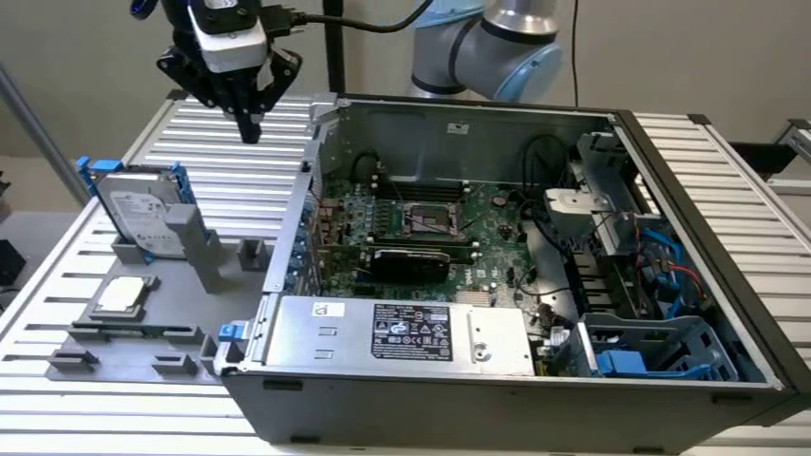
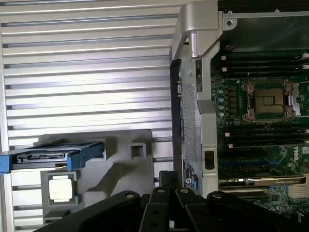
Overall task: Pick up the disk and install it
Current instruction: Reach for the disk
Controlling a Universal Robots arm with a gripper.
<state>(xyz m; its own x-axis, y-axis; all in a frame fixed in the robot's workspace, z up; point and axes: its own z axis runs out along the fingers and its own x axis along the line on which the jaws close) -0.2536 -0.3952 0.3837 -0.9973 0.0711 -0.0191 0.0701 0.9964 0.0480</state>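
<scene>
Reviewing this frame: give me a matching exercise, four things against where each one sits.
Things:
1. disk
2. square chip
3. claw
4. silver box with black label

Places:
A. inside the open case, at its near wall
B. standing on edge in the grey holder
C. lying flat in the grey holder
D. above the ribbed table, outside the case

Pairs: 1-B, 2-C, 3-D, 4-A
</scene>
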